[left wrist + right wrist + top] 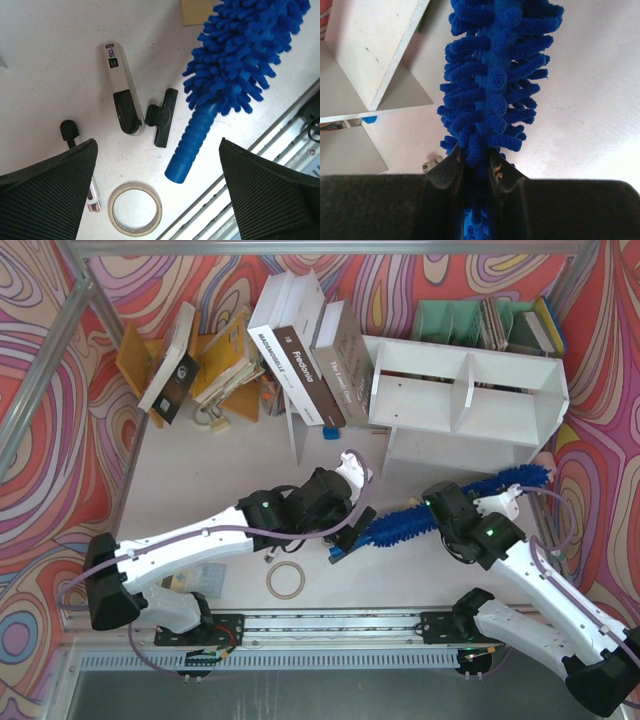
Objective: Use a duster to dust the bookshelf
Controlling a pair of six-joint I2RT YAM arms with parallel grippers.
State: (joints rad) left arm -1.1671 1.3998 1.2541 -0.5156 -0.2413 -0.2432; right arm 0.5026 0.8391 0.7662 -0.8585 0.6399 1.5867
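Duster point(400, 523) ran diagonally across centre-right of the top view, fluffy tip up right, just beside the shelf point(470, 390) at its lower right corner, not on any tier. Handle point(192, 142) pointed down-left. It was lifted off the tabletop.

Right fingers point(445, 172) were clenched on the duster mid-length, on the fluffy head and not the handle. Probably a carrying or hand-over grip, since it left the handle free.

Left fingers point(50, 190) were spread wide, grasping nothing, hovering just beside the handle end. Likely placed to take the handle.

Duster look: bright blue, shaggy noodle strands around a flat core point(492, 85), ribbed slim blue plastic handle. Soft, so the pinch squashed the strands.

Nearby on the tabletop in the left wrist view: black-and-silver tool point(122, 85) upper left, tape ring point(135, 209) bottom centre.
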